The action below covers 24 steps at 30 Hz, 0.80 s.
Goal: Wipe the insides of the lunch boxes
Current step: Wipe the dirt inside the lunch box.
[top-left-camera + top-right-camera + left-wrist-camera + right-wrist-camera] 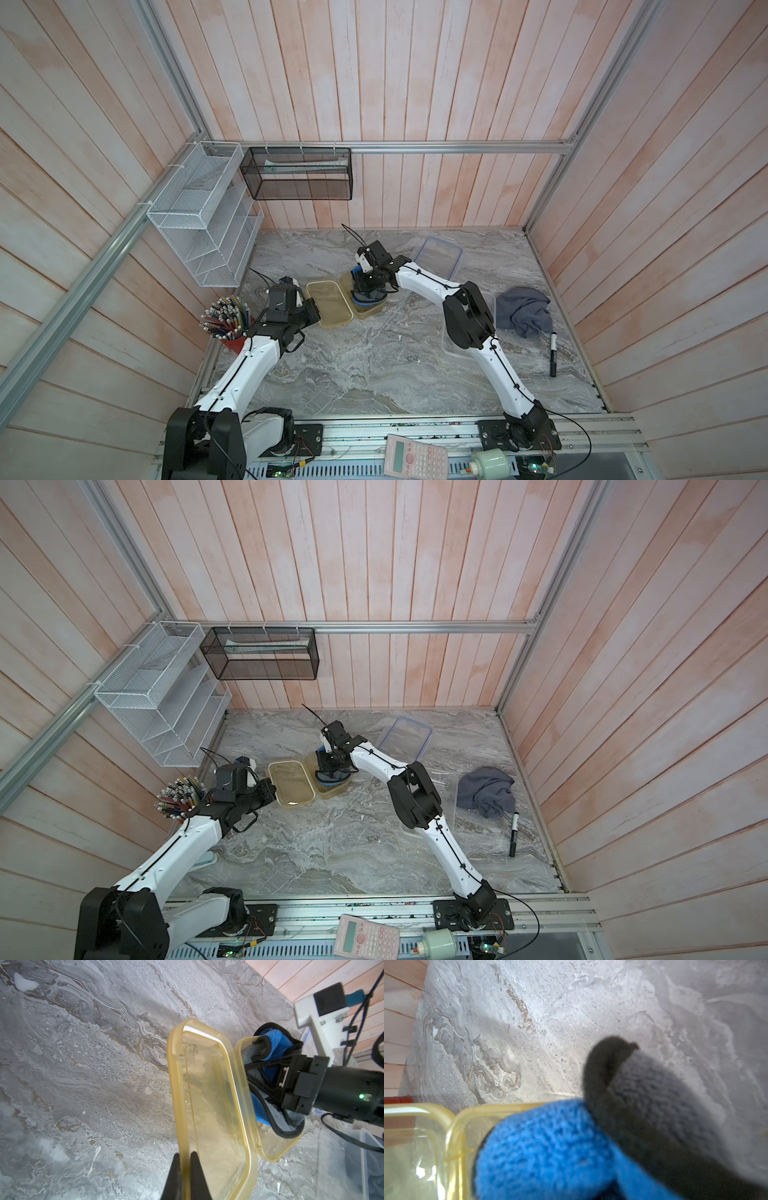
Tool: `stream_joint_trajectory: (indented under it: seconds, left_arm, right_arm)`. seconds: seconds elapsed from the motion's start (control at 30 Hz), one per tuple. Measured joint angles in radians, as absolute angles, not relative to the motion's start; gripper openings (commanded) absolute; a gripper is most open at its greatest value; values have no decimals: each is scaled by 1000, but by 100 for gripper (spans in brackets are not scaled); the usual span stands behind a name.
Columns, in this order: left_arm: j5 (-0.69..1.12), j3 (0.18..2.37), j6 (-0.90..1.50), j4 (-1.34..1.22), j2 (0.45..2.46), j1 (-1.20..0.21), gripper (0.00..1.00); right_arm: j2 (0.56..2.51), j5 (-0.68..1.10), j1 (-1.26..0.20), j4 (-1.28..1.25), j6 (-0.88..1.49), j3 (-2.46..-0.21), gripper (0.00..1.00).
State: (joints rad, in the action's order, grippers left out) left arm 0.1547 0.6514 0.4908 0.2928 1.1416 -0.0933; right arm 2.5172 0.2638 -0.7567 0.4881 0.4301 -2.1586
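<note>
The small yellow lunch box [370,312] [334,791] stands mid-table, and its yellowish lid [328,305] [209,1105] lies against its left side. My left gripper [316,311] [185,1156] is shut on the lid's near rim, one finger on each side of it. My right gripper [365,291] [249,1074] reaches down into the yellow box, shut on a blue-and-grey cloth [274,1039] [546,1147] bunched inside; the cloth hides its fingertips. The larger clear lunch box [451,353] sits under the right arm. Its blue-rimmed lid [438,257] lies at the back.
A crumpled grey cloth [523,311] and a black marker [553,353] lie at the right. A red cup of pencils [230,328] stands by the left arm. A white wire rack [199,216] and a black mesh basket [297,174] hang on the walls. A pink calculator [415,457] rests on the front rail.
</note>
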Motion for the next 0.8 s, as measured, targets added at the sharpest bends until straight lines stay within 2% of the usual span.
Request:
stream_joint_trajectory:
  seconds: [0.37, 0.8]
  left_arm:
    - [124, 652, 489, 323, 1142, -79, 2]
    - [121, 720, 381, 437, 1164, -49, 2]
  right_arm:
    - [2501, 239, -801, 541, 241, -2140, 0]
    - [2265, 215, -846, 531, 154, -1805, 0]
